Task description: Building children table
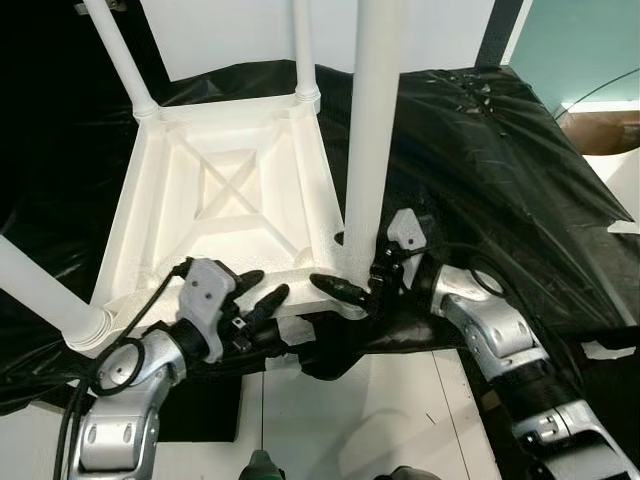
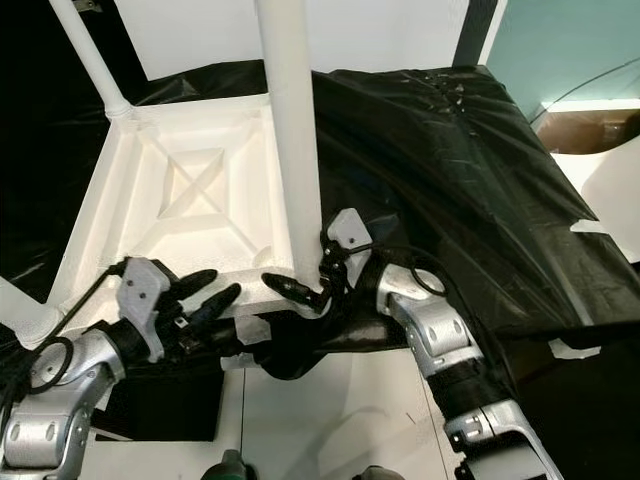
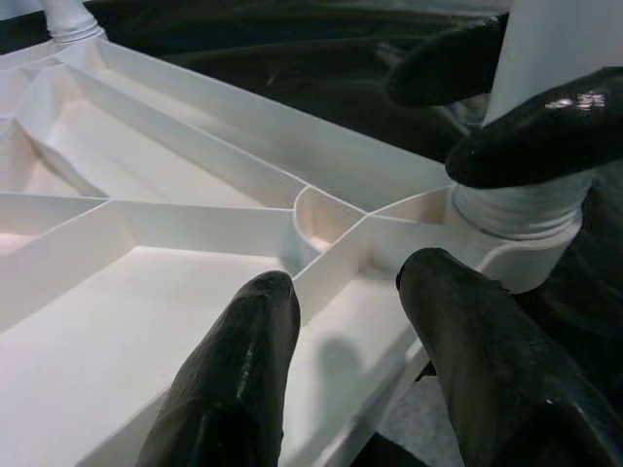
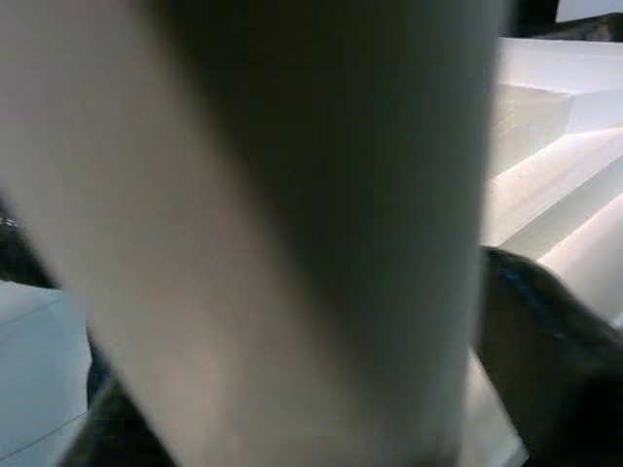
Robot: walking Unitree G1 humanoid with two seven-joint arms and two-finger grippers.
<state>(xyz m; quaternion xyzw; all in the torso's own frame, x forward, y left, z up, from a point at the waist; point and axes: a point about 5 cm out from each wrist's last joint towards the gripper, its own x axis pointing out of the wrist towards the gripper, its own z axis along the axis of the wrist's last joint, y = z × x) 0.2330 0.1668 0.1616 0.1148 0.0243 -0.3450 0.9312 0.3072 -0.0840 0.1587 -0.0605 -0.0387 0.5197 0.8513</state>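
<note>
Two silver arms reach in from the near side toward an upturned white children's table (image 1: 225,215), which lies top-down on a black plastic sheet (image 1: 480,150) with its ribbed underside facing up. On the robot's left, the left gripper (image 1: 262,294) sits at the table's near edge, its two black fingers (image 3: 243,370) spread apart over the rim, one inside the ribbed frame and one just outside it, holding nothing. At the near right corner, the right gripper (image 1: 362,282) is open around the base of a white leg (image 1: 372,120) that stands upright in its corner socket; in the right wrist view the leg (image 4: 292,224) lies between the dark fingers (image 4: 545,331), blurred by closeness. Three more legs stand at the other corners: one at the far left corner (image 1: 120,50), one at the far right corner (image 1: 303,45), and one at the near left corner (image 1: 45,300). Beyond the sheet's near edge lies white floor (image 1: 340,420).
</note>
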